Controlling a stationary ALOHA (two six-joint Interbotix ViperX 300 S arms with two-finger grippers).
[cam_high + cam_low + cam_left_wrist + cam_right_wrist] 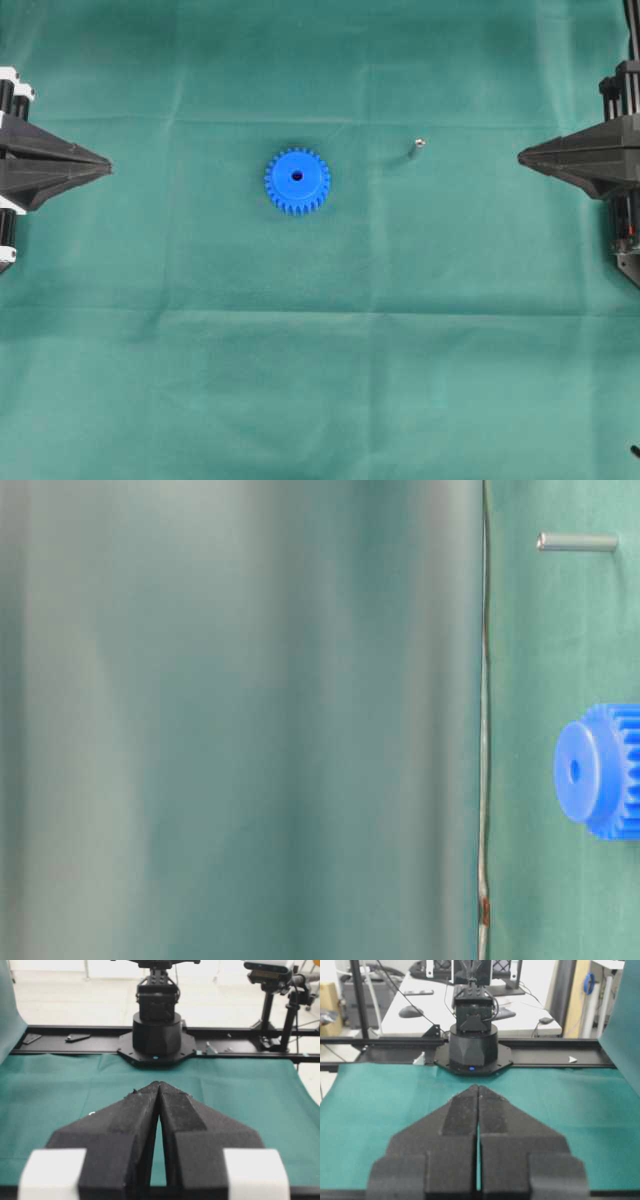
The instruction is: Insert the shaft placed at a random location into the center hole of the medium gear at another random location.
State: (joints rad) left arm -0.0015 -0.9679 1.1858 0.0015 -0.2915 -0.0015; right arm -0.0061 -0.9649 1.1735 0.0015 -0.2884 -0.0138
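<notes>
The medium gear is bright blue and lies flat near the middle of the green cloth, its dark center hole facing up. The shaft, a tiny silver pin, stands to the gear's right and slightly farther back. The table-level view shows the shaft and the gear at its right side. My left gripper rests at the left edge, shut and empty, tips touching. At the right edge sits my right gripper, also shut and empty, tips together. Both are far from the parts.
A green cloth covers the table. Each wrist view faces the opposite arm's black base on a black rail. A blurred green fold fills most of the table-level view.
</notes>
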